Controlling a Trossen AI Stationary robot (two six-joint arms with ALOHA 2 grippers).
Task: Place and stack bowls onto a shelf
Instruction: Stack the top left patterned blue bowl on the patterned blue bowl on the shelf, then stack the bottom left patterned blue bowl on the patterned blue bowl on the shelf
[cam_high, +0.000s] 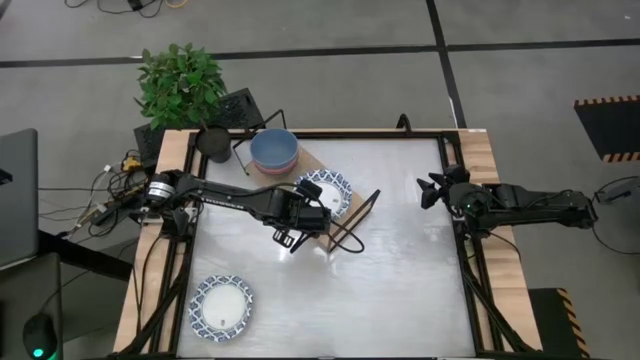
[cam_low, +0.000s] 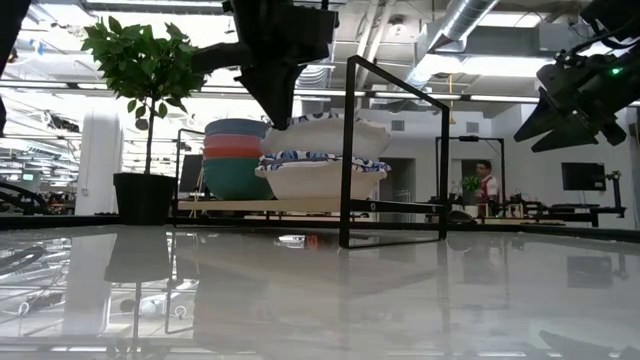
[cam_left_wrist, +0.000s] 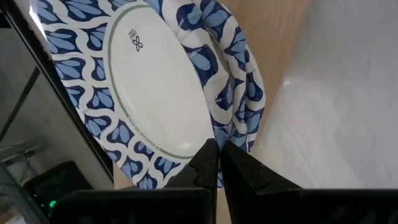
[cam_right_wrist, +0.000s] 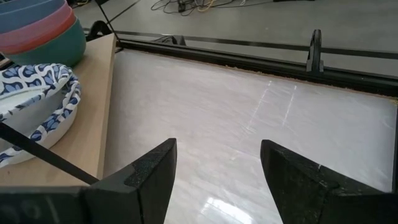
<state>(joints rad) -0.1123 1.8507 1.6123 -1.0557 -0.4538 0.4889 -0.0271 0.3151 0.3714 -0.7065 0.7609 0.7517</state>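
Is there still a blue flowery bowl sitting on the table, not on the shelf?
Yes, in the high view one patterned bowl sits alone on the tabletop, far from the shelf.

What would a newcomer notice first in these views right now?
The left gripper, shut on the rim of a patterned bowl, holds it tilted over a second patterned bowl on the shelf. Beside them on the shelf stands a stack of plain bowls, blue on top. A third patterned bowl sits alone near the table's front left corner, and the right gripper waits open at the right edge.
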